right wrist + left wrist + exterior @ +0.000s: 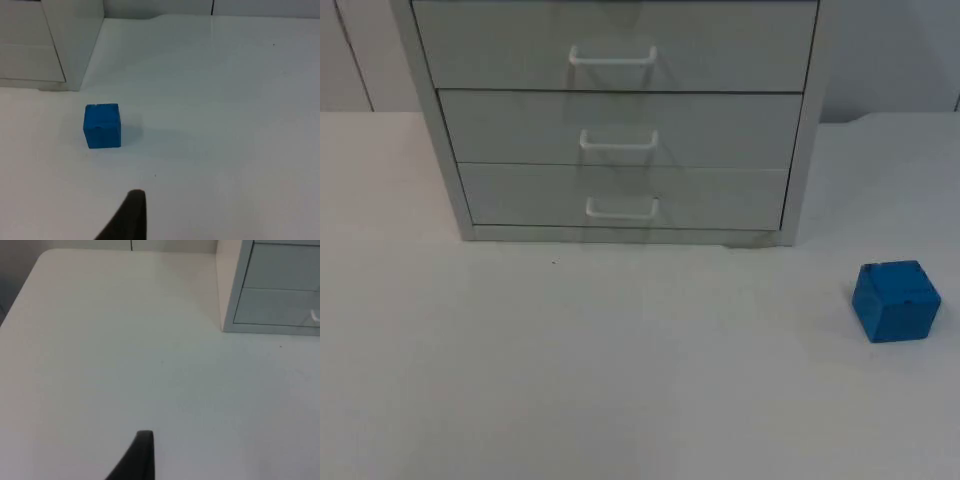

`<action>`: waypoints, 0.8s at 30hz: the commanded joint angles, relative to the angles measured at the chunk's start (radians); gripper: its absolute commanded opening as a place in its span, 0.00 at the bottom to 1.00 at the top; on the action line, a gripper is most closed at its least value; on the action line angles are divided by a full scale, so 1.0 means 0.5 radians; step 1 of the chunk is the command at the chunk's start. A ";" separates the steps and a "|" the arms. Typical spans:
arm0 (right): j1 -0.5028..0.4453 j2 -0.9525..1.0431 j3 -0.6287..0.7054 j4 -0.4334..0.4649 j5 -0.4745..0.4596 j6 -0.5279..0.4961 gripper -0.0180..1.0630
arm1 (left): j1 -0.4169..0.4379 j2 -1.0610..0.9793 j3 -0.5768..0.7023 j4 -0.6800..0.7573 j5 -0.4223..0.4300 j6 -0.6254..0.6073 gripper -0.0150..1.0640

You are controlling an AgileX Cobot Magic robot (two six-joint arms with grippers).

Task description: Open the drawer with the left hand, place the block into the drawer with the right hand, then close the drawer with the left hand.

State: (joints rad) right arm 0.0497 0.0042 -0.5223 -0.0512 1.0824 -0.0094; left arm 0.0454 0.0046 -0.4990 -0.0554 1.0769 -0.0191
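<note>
Nothing started: all three drawers (618, 130) shut. Left gripper (142, 450) hangs over bare table, cabinet ahead and off to its side; grip state unreadable. Block (102, 125) sits just ahead of right gripper (132, 210), same there. Next: left reaches a handle (619, 141).

No readable text or labels anywhere

One black fingertip of the left end effector (137, 457) is seen from the left wrist camera, held above the bare desk (125, 365) surface with nothing touched by it. One black fingertip of the right end effector (127, 217) is seen from the right wrist camera, likewise held above the desk and kept apart from everything lying on it.
</note>
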 commanded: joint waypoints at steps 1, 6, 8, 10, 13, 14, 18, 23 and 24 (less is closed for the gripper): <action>-0.010 0.031 -0.052 0.012 -0.049 -0.007 0.98 | 0.004 -0.009 0.006 -0.046 -0.016 -0.026 0.99; -0.010 0.246 -0.219 0.004 -0.104 -0.007 0.98 | 0.004 0.115 -0.055 -0.075 -0.067 -0.026 0.99; -0.010 0.394 -0.300 0.004 -0.160 -0.007 0.98 | 0.004 0.208 -0.094 -0.075 -0.122 -0.026 0.99; -0.010 0.480 -0.338 0.004 -0.193 -0.007 0.98 | 0.004 0.273 -0.111 -0.081 -0.152 -0.026 0.99; -0.010 0.729 -0.402 0.004 -0.316 -0.007 0.98 | 0.004 0.483 -0.149 -0.090 -0.237 -0.026 0.99; -0.010 0.819 -0.410 0.004 -0.356 -0.007 0.98 | 0.004 0.564 -0.160 -0.093 -0.260 -0.026 0.99; -0.010 1.117 -0.410 0.008 -0.496 0.004 0.98 | 0.004 0.851 -0.205 -0.094 -0.379 -0.026 0.99; -0.010 1.441 -0.410 0.012 -0.563 0.044 0.98 | 0.004 1.167 -0.246 -0.090 -0.511 -0.022 0.99; -0.010 1.501 -0.410 0.012 -0.579 0.044 0.98 | 0.004 1.234 -0.249 -0.090 -0.552 -0.022 0.99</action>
State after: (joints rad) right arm 0.0497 0.6892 -0.7238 -0.0512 0.8262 0.0055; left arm 0.0454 0.5535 -0.6123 -0.0912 0.8513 -0.0250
